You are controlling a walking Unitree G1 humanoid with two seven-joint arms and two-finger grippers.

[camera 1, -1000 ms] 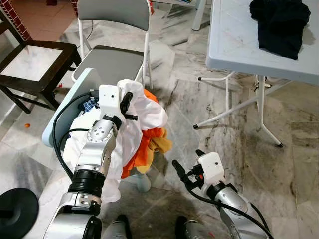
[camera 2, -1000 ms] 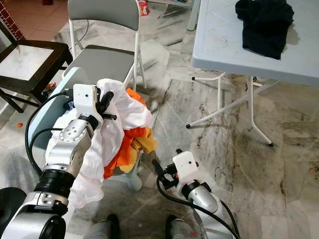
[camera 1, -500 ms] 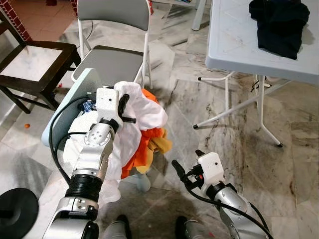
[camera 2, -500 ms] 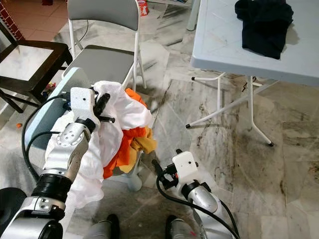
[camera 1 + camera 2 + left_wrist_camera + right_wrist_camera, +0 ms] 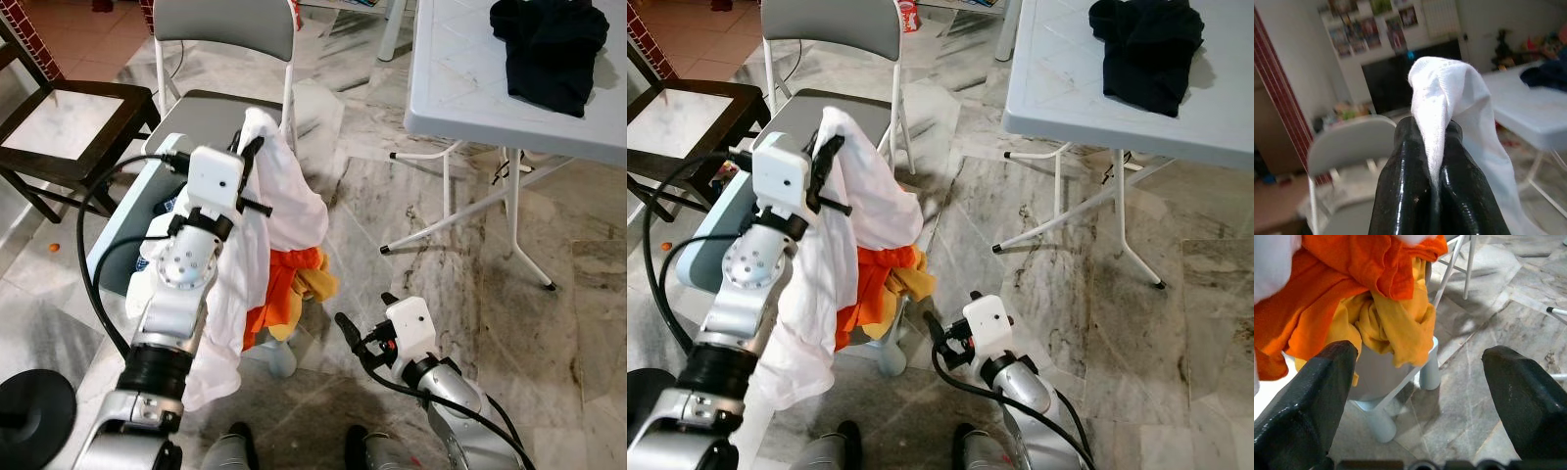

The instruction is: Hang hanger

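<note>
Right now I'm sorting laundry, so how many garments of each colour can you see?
White: 1, the shirt pinched in the left claw
Orange: 1, in the pile
Yellow: 1, in the pile
Black: 1, on the table
Blue: 1, in the pile
Total: 5

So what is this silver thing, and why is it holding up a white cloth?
It is a walking robot with two silver arms, each ending in two black fingers. The two big pictures come from cameras in its head, looking down. The two close-up pictures come from cameras on its wrists. Its left gripper is pinched shut on a white garment and holds it up above a pale laundry stand, where orange clothes and yellow clothes hang. Its right gripper is open, low near the floor. A grey chair stands behind, and a dark garment lies on a white table.
</note>
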